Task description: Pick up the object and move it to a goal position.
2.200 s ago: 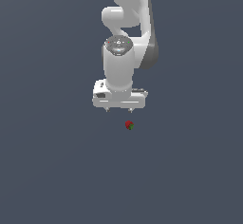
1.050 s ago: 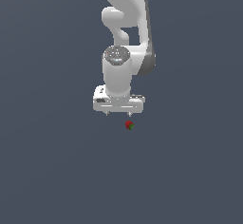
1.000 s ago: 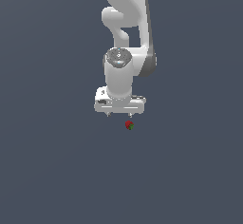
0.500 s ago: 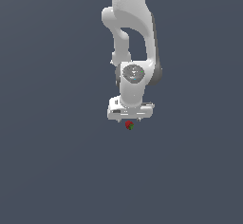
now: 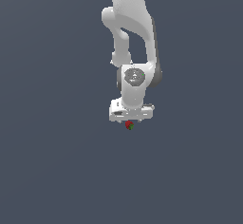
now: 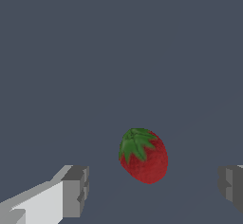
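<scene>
one strawberry (image 6: 143, 154) sits on the grey floor (image 6: 95, 52) between the spread, empty fingers (image 6: 76, 191) of the gripper (image 5: 129, 122), so centre it, drop lower, then squeeze evenly.

My arm (image 5: 130, 33) hangs down from the frame's top centre, wrist vertical, gripper (image 5: 129, 121) low with fingers (image 6: 75, 191) spread wide apart.

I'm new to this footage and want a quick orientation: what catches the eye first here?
A red strawberry with a green leafy cap lies on the bare grey floor, between the two fingers of the open gripper. In the exterior view, the white arm hangs straight down from above over the tiny berry.
</scene>
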Tool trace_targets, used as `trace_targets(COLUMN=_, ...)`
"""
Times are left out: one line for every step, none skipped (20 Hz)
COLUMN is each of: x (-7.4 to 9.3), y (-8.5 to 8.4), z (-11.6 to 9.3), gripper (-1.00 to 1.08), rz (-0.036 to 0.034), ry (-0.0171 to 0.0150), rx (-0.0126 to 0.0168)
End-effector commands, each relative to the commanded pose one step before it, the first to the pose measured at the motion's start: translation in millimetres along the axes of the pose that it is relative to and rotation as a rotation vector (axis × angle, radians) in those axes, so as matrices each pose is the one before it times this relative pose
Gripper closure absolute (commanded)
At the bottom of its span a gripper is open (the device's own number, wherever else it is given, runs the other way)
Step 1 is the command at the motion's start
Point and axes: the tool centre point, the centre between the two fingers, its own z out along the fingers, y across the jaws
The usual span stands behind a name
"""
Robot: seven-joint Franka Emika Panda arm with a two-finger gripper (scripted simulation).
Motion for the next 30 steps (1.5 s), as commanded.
trace_targets(x=-0.66, y=-0.16, z=9.35, gripper=-0.92, rz=-0.00047, ry=-0.0009, rx=0.00006)
trace_targets(x=-0.18, y=-0.29, z=4.91, gripper=-0.92, rz=-0.00061, ry=0.00033, rx=0.00006)
trace_targets(x=-0.19, y=0.08, z=5.72, gripper=-0.92, rz=0.0, ry=0.0, rx=0.0)
trace_targets(x=-0.17, y=-0.29, z=5.36, gripper=-0.92, rz=-0.00061, ry=0.00033, rx=0.00006)
trace_targets(x=-0.1, y=0.07, z=4.83, gripper=-0.92, rz=0.0, ry=0.0, rx=0.0)
trace_targets(x=-0.02, y=-0.31, z=3.9, gripper=-0.92, rz=-0.0006, ry=0.00033, rx=0.00005)
trace_targets(x=0.08, y=0.05, z=3.37, gripper=-0.92, rz=0.0, ry=0.0, rx=0.0)
trace_targets(x=0.17, y=0.04, z=2.64, gripper=-0.92, rz=0.0, ry=0.0, rx=0.0)
trace_targets(x=0.25, y=0.03, z=1.93, gripper=-0.92, rz=0.0, ry=0.0, rx=0.0)
trace_targets(x=0.29, y=0.02, z=1.27, gripper=-0.92, rz=0.0, ry=0.0, rx=0.0)
trace_targets(x=0.25, y=0.01, z=0.69, gripper=-0.92, rz=0.0, ry=0.0, rx=0.0)
trace_targets(x=0.1, y=0.0, z=0.21, gripper=-0.92, rz=0.0, ry=0.0, rx=0.0)
trace_targets(x=0.0, y=0.0, z=0.0, gripper=1.08, rz=0.0, ry=0.0, rx=0.0)
trace_targets(x=0.0, y=0.0, z=0.0, gripper=1.08, rz=0.0, ry=0.0, rx=0.0)
trace_targets(x=0.0, y=0.0, z=0.0, gripper=1.08, rz=0.0, ry=0.0, rx=0.0)
trace_targets(x=0.0, y=0.0, z=0.0, gripper=1.08, rz=0.0, ry=0.0, rx=0.0)
trace_targets(x=0.0, y=0.0, z=0.0, gripper=1.08, rz=0.0, ry=0.0, rx=0.0)
trace_targets(x=0.0, y=0.0, z=0.0, gripper=1.08, rz=0.0, ry=0.0, rx=0.0)
trace_targets(x=0.0, y=0.0, z=0.0, gripper=1.08, rz=0.0, ry=0.0, rx=0.0)
trace_targets(x=0.0, y=0.0, z=0.0, gripper=1.08, rz=0.0, ry=0.0, rx=0.0)
trace_targets(x=0.0, y=0.0, z=0.0, gripper=1.08, rz=0.0, ry=0.0, rx=0.0)
trace_targets(x=0.0, y=0.0, z=0.0, gripper=1.08, rz=0.0, ry=0.0, rx=0.0)
trace_targets(x=-0.12, y=-0.44, z=-0.48, gripper=1.08, rz=-0.00068, ry=0.00012, rx=0.00007)
trace_targets(x=-0.03, y=0.02, z=-0.26, gripper=1.08, rz=0.0, ry=0.0, rx=0.0)
trace_targets(x=-0.09, y=0.06, z=-0.79, gripper=1.08, rz=0.0, ry=0.0, rx=0.0)
trace_targets(x=-0.14, y=0.1, z=-1.31, gripper=1.08, rz=0.0, ry=0.0, rx=0.0)
trace_targets(x=-0.2, y=0.14, z=-1.84, gripper=1.08, rz=0.0, ry=0.0, rx=0.0)
trace_targets(x=-0.26, y=0.17, z=-2.37, gripper=1.08, rz=0.0, ry=0.0, rx=0.0)
trace_targets(x=-0.32, y=0.21, z=-2.9, gripper=1.08, rz=0.0, ry=0.0, rx=0.0)
trace_targets(x=-0.37, y=0.25, z=-3.44, gripper=1.08, rz=0.0, ry=0.0, rx=0.0)
